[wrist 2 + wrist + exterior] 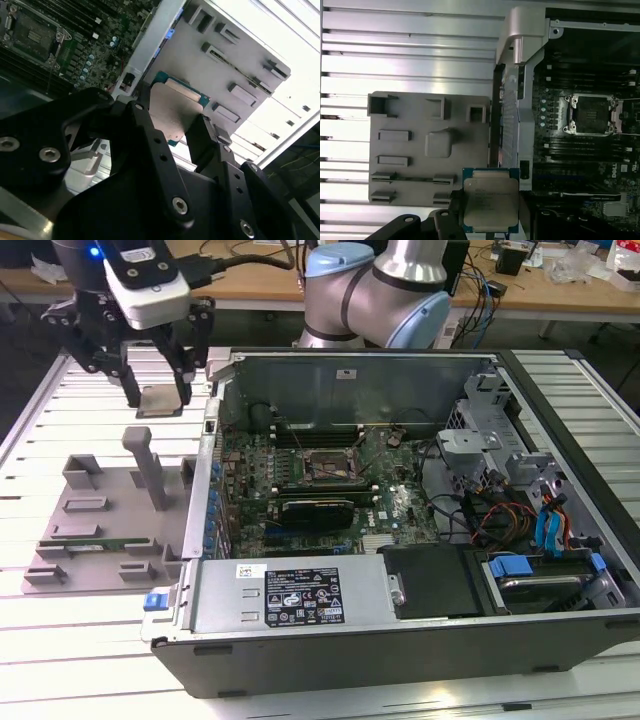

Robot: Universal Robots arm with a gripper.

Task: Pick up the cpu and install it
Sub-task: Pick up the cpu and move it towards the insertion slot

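Note:
The cpu (158, 402) is a flat silver-grey square chip with a thin blue-green rim. It hangs in the air, with my gripper (158, 393) shut on two opposite edges. In the exterior view it is high above the slatted table, beyond the grey fixture plate (100, 510) and to the exterior view's left of the open computer case. Both wrist views show the cpu (490, 202) (175, 107) clamped between the black fingers (145, 125). The motherboard's open socket (328, 468) (592, 114) lies inside the case, apart from the chip.
The open computer case (560, 640) has a metal wall (205, 490) between the fixture plate and the motherboard. A grey post (150, 465) stands upright on the plate. A green memory stick (95, 535) lies in the plate. Drive cages and cables (520, 510) fill the case's right.

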